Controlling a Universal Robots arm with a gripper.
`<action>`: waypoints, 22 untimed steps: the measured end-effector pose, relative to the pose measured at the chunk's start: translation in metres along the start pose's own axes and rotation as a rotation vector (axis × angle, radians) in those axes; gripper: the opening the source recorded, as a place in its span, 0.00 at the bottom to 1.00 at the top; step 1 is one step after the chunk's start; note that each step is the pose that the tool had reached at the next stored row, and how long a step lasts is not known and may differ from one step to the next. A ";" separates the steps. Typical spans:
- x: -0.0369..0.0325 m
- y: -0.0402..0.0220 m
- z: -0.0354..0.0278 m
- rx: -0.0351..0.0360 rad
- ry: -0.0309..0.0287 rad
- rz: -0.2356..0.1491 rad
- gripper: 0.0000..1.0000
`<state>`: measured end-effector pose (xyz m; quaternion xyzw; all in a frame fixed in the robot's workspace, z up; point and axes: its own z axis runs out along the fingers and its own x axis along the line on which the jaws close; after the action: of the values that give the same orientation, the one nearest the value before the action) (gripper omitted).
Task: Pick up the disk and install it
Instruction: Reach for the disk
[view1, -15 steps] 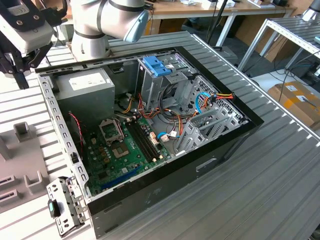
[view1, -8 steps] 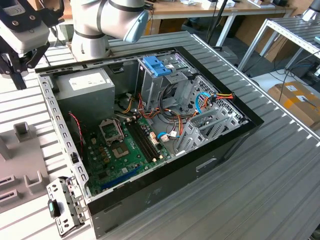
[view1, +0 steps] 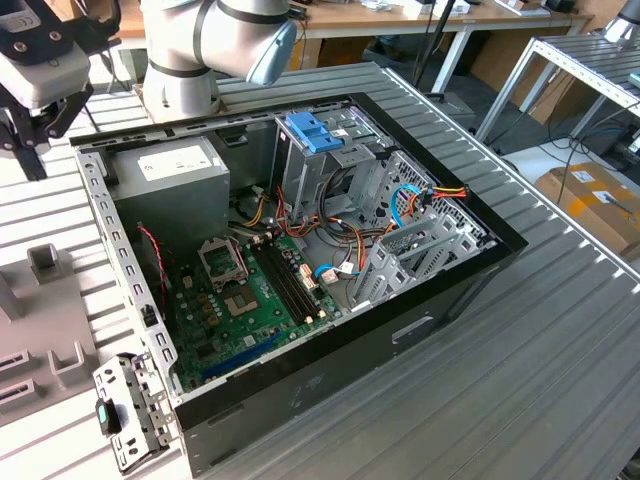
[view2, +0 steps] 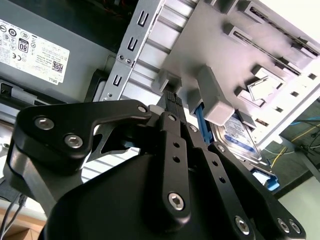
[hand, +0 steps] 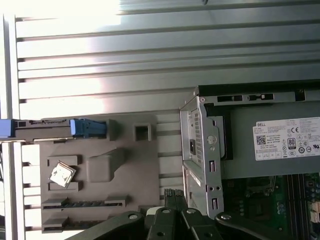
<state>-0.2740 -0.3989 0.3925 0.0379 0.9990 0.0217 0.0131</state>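
The disk (view2: 240, 137) stands on edge in a slot of a grey holder block (view2: 280, 65), its blue rails showing at both ends. In the first wrist view the disk (hand: 89, 128) appears edge on, along the far side of the holder block (hand: 100, 165). My gripper (view2: 170, 97) is shut with nothing in it. It hangs over the side of the block nearest the computer case (hand: 200, 150), a short way from the disk and not touching it. In the exterior view the gripper (view1: 28, 140) is at the upper left, outside the case (view1: 330, 370).
The open case lies on a ribbed metal table (view1: 540, 330). Inside are a grey power supply (view1: 165, 170), a green motherboard (view1: 250, 300), cables and a drive cage holding a paler blue tray (view1: 313, 130). A small metal bracket (view1: 125, 410) lies at the case's near corner.
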 end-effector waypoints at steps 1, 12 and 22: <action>0.0006 0.0000 0.0000 0.0000 0.0000 0.000 0.11; 0.0109 -0.0008 -0.0002 0.0000 0.0000 0.000 0.11; 0.0209 -0.0016 -0.0004 -0.0001 0.0000 0.000 0.11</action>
<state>-0.2950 -0.3989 0.3923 0.0379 0.9990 0.0217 0.0131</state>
